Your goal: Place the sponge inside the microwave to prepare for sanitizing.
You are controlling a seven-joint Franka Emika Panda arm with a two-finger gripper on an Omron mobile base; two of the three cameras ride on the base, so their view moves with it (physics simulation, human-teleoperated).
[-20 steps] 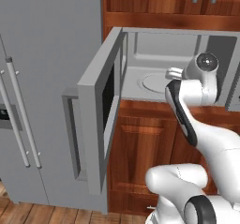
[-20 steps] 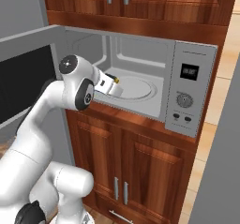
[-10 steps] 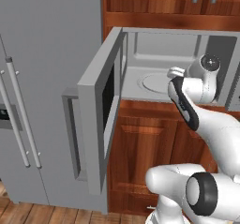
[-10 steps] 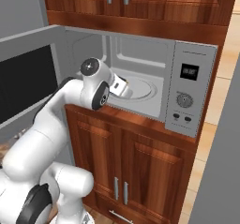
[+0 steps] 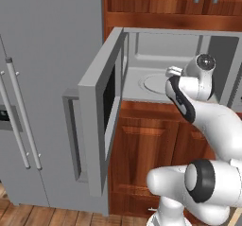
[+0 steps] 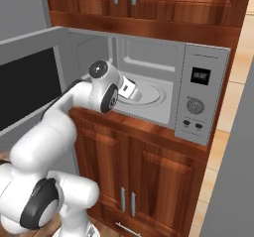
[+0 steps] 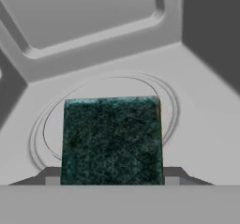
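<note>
Tool (image 7: pixel 112 174) clamps sponge (image 7: pixel 112 141) over turntable (image 7: pixel 164 101) per hand view; base views show microwave (image 6: pixel 163 89) door open.

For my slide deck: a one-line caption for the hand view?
Gripper holding the sponge over the turntable inside the microwave.

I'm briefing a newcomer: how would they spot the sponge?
Find the open grey microwave under the wooden cabinets. Inside, over the round turntable, the gripper holds the sponge: a dark green, rough-textured block, unlike the smooth grey walls.
</note>
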